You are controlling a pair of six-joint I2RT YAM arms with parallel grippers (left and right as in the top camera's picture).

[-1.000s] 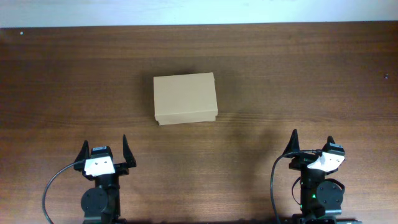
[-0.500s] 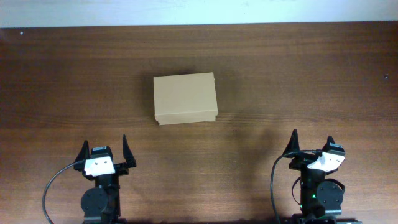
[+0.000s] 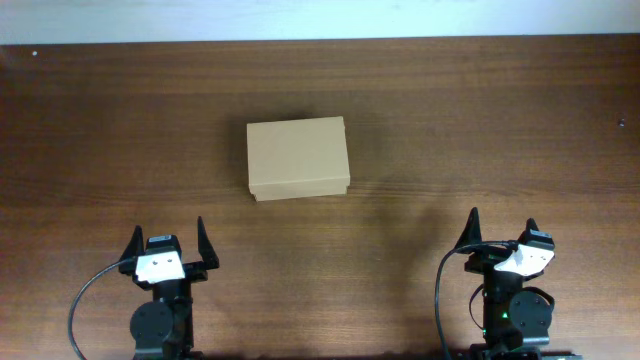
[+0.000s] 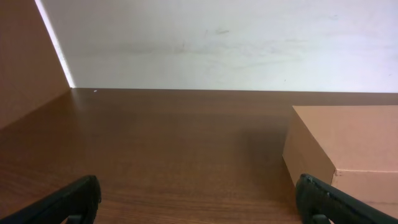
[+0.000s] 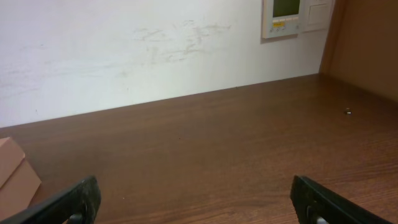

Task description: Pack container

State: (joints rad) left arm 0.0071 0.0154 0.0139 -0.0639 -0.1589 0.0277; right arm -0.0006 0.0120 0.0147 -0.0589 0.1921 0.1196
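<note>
At the near edge of the dark brown wooden table (image 3: 420,120), the left gripper (image 3: 167,240) and the right gripper (image 3: 499,228) sit side by side, well apart from each other, each a black two-finger claw with a white block behind it. Both have their fingers spread wide and hold nothing. In the left wrist view only the black fingertips (image 4: 74,198) show at the bottom corners, and the same holds for the right wrist view, where the fingertips (image 5: 71,200) frame bare wood.

Farther up the table, past the left gripper and slightly to its right, lies the small tan rectangular cardboard container (image 3: 298,158), its flap lid shut flat on top. No print, label or writing can be read on it in any view. From overhead it shows its top and a thin strip of front wall; the left wrist view shows its left side wall and lid seam (image 4: 345,152), while the right wrist view catches only one corner (image 5: 15,177) at the left edge.

Farthest off, only the right wrist view shows a white wall panel with a greenish screen (image 5: 297,17), its markings too small to read, on the scuffed white wall (image 5: 124,50).
</note>
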